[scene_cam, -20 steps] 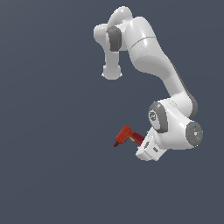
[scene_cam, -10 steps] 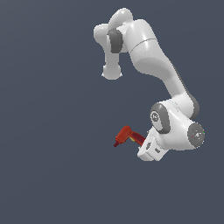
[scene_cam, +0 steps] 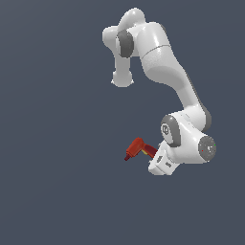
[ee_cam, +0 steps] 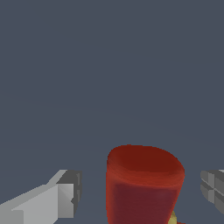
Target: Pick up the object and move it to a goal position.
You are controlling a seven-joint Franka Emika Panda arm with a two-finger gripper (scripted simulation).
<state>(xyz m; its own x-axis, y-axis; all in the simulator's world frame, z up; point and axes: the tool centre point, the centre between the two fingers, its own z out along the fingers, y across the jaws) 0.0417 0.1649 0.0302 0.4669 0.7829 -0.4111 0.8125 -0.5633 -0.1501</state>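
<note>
The red power drill (scene_cam: 138,148) is L-shaped with a dark red tip pointing toward the exterior view's left. It has a small yellow mark by the white hand. In the wrist view the drill's red body (ee_cam: 143,183) stands between the two fingers, with a small gap on each side. My gripper (ee_cam: 140,192) is open around it. One grey-tipped finger (ee_cam: 65,199) and the other finger (ee_cam: 213,187) do not touch the drill. In the exterior view the gripper (scene_cam: 153,159) is at the drill's handle end, and its fingers are mostly hidden by the hand.
A plain dark grey-blue ground fills both views. The white arm (scene_cam: 162,62) arches over from the back to the exterior view's right of the drill.
</note>
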